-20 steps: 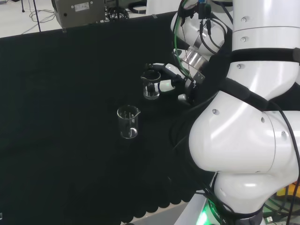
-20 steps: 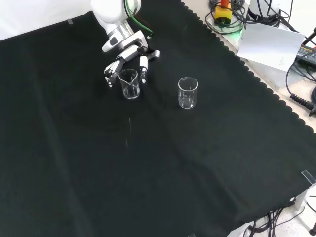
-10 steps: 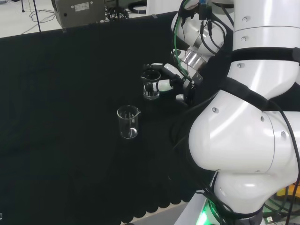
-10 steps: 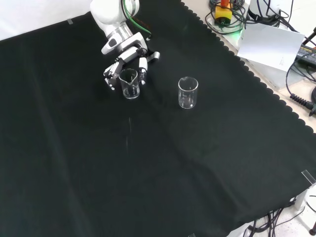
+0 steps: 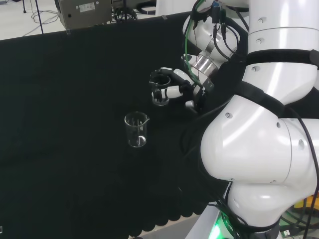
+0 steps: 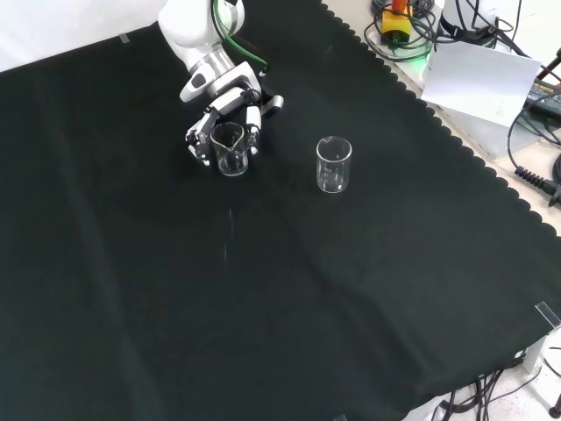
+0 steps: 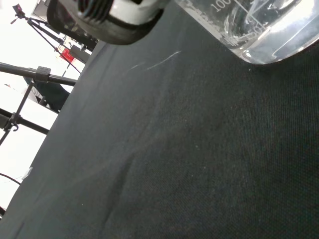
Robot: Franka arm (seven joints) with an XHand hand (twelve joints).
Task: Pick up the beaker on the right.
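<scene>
Two clear glass beakers stand on the black cloth. The hand has its fingers curled round the right-hand beaker in the head view. In the front view this same beaker is the left one, with the hand reaching down from the view's top and fingers on both sides of it. The wrist view shows the beaker's base close up at the cloth, beside a fingertip. The other beaker stands apart, untouched.
The arm's white links stand at the head view's right. A grey box sits beyond the cloth's far edge. In the front view, white paper and cables lie past the scalloped cloth edge.
The fingers have drawn in closer round the beaker, and the hand has shifted slightly toward it. Both beakers keep their places.
</scene>
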